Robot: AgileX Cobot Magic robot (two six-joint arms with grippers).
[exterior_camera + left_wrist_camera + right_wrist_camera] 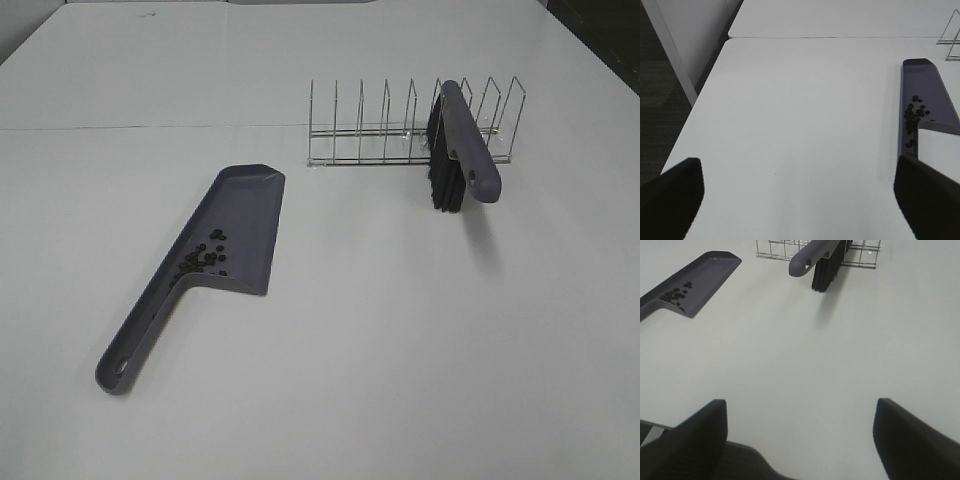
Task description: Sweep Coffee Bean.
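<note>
Sweeping looks finished: coffee beans (205, 258) lie in the dustpan (245, 215), brush (455, 150) racked beyond. Both grippers (797, 192) (800, 432) spread, empty; nothing apparently remains.

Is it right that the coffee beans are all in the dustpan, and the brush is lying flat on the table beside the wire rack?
Not quite. The coffee beans do sit in the dustpan, but the brush is not flat on the table. The exterior high view shows it propped in the wire rack, bristles hanging down and handle sticking out over the front.
</note>
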